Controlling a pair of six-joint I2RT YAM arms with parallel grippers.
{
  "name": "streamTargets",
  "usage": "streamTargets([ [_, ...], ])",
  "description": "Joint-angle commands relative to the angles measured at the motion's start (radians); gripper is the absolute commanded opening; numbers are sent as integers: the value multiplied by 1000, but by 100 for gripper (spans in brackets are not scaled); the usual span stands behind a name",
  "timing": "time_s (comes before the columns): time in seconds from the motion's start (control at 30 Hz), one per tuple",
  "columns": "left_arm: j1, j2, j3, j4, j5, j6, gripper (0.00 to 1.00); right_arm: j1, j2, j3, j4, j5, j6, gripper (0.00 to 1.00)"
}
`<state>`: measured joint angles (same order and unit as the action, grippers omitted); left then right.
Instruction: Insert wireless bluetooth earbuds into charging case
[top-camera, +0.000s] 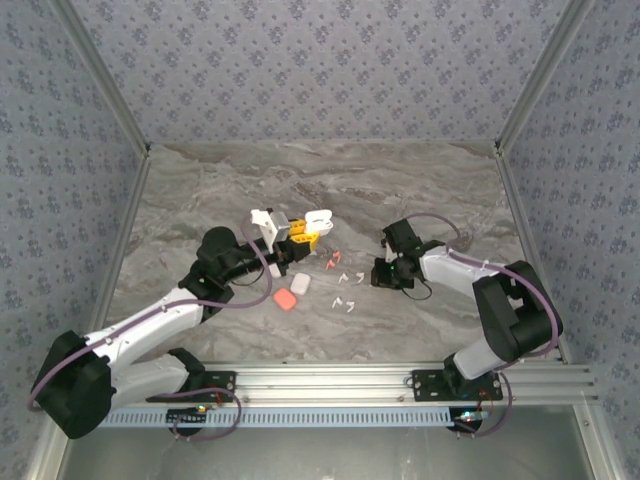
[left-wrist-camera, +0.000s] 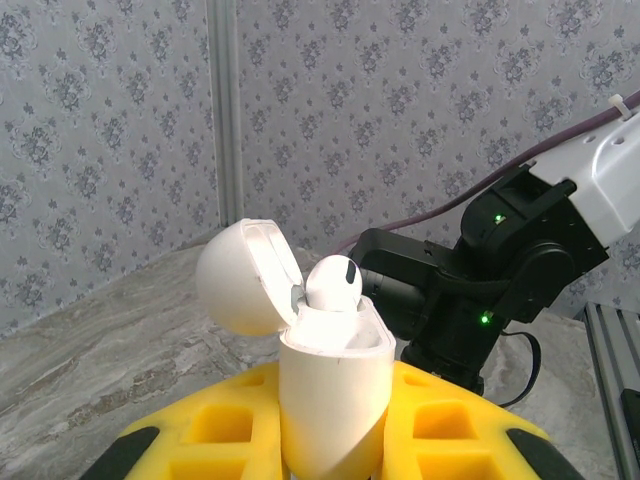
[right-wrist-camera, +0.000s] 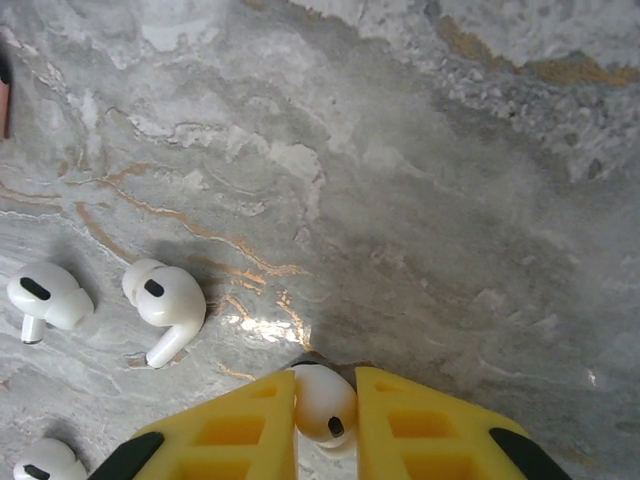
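Yellow-fingered, the left gripper (left-wrist-camera: 335, 450) is clamped tight on an open white rounded charging case (left-wrist-camera: 335, 390) over the grey marble table (top-camera: 200, 180). Its wrist view reveals a white earbud (left-wrist-camera: 333, 285) seated inside. At mid-table the right gripper (right-wrist-camera: 325, 425) pinches a white stemmed earbud (right-wrist-camera: 322, 400), with a loose white earbud (right-wrist-camera: 165, 300) lying near.

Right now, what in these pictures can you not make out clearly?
- Left wrist view: the lower edge cuts off the bottom of the charging case. Its rim hides the inside around the seated earbud.
- Right wrist view: the yellow fingers hide the lower part of the pinched earbud. The bottom-left corner cuts off another earbud.
- Top view: the loose earbuds are too small to tell apart.
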<state>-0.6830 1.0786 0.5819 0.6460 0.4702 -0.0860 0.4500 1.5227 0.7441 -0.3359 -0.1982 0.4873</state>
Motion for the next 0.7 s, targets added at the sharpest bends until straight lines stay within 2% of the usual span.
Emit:
streamTargets([
  [0.0, -7, -17, 10, 4, -7, 20, 0, 22, -46, -7, 46, 24, -43, 19],
  [0.23, -6, -1, 12, 18, -8, -9, 0, 70, -282, 13, 0, 144, -129, 18],
  [0.47, -7, 66, 40, 55, 23, -79, 0, 185, -551, 94, -30, 271, -264, 19],
  [0.67, -8, 119, 55, 77, 23, -124, 0, 280, -619, 221, -3, 285, -414, 19],
])
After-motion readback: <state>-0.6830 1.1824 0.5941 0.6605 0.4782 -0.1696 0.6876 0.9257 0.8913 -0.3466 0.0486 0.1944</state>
